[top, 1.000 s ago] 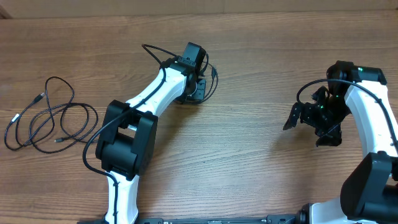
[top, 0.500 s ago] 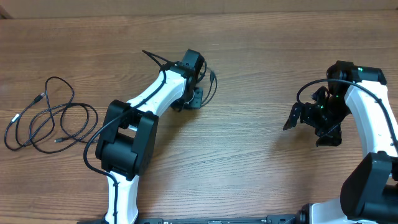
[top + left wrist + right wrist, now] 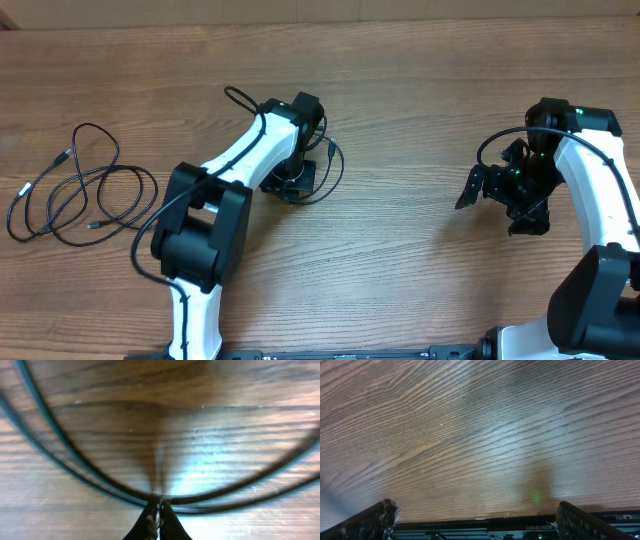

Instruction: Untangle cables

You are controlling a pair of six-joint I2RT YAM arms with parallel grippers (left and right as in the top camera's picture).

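My left gripper (image 3: 291,183) is near the table's middle, shut on a thin black cable (image 3: 339,168) that loops out to its right. In the left wrist view, the closed fingertips (image 3: 159,506) pinch that cable (image 3: 75,460), and its strands sweep away to both sides over the wood. The other cables (image 3: 78,182) lie in a loose bundle of loops at the far left, with a silver-tipped plug (image 3: 27,188) at its left end. My right gripper (image 3: 470,190) hovers open at the right, far from any cable. The right wrist view shows wood and a labelled black bar between its fingers (image 3: 387,512).
The wooden table (image 3: 400,80) fills all views. The left arm's white links (image 3: 235,155) stretch from the near edge toward the middle. The right arm (image 3: 590,170) stands along the right edge.
My left gripper has swung from farther back toward the near side and slightly left, dragging the pinched cable loop with it. The right arm and the bundle at the left have not moved.
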